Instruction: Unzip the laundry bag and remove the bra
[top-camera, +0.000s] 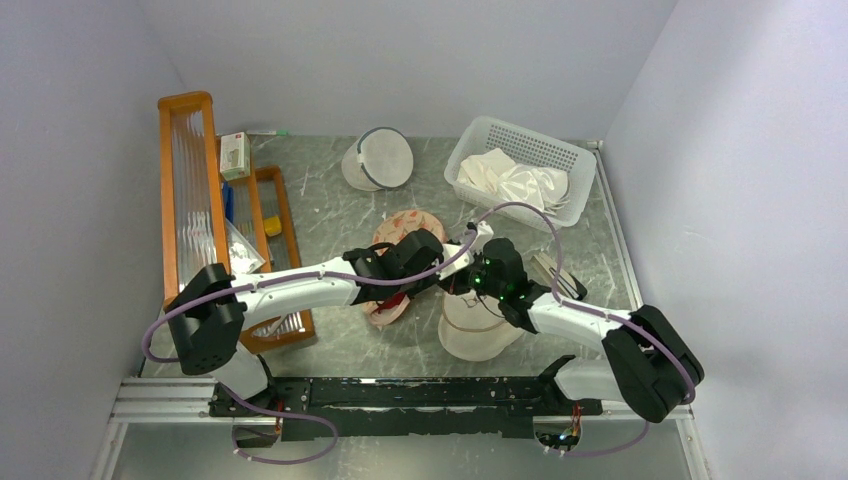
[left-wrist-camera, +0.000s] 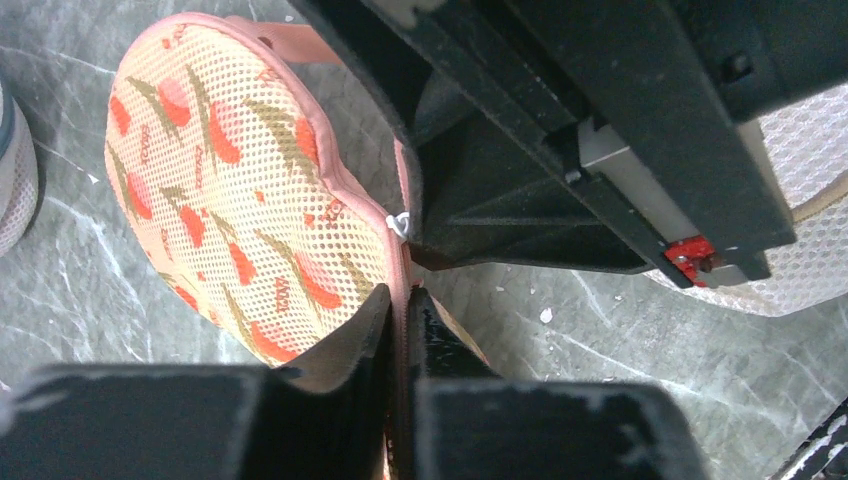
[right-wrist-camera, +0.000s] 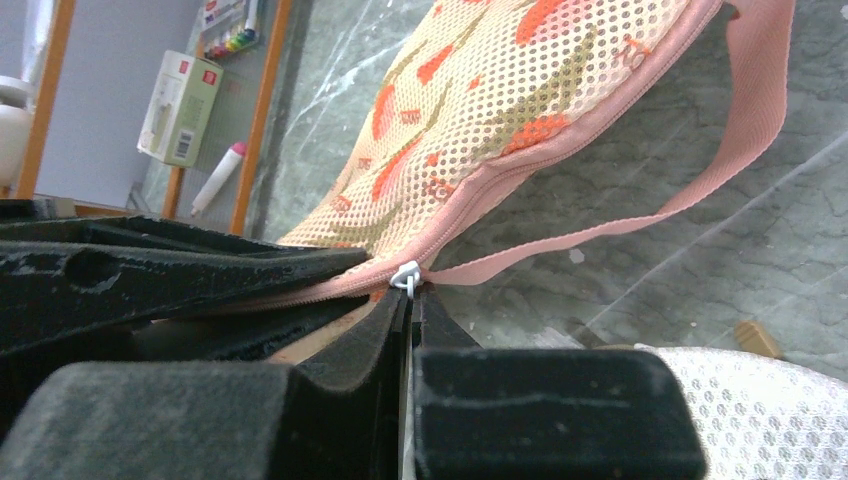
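Note:
The peach laundry bag (top-camera: 408, 222) with carrot print lies mid-table, partly under both wrists. My left gripper (left-wrist-camera: 405, 300) is shut on the bag's pink zipper edge, and the bag's printed lobe (left-wrist-camera: 230, 190) fills the left of the left wrist view. My right gripper (right-wrist-camera: 410, 295) is shut on the white zipper pull (right-wrist-camera: 406, 276), where the pink strap (right-wrist-camera: 720, 150) leaves the bag (right-wrist-camera: 500, 100). The pull also shows in the left wrist view (left-wrist-camera: 400, 224). In the top view the two grippers meet at the bag's right edge (top-camera: 450, 272). The bra is hidden except for a small deep red bit (top-camera: 396, 299).
A round cream pouch (top-camera: 478, 330) lies under the right wrist. A white mesh dome bag (top-camera: 378, 160) stands at the back. A white basket (top-camera: 480, 135) with white cloth is at the back right. Wooden trays (top-camera: 190, 190) and a small box (top-camera: 234, 155) are at the left.

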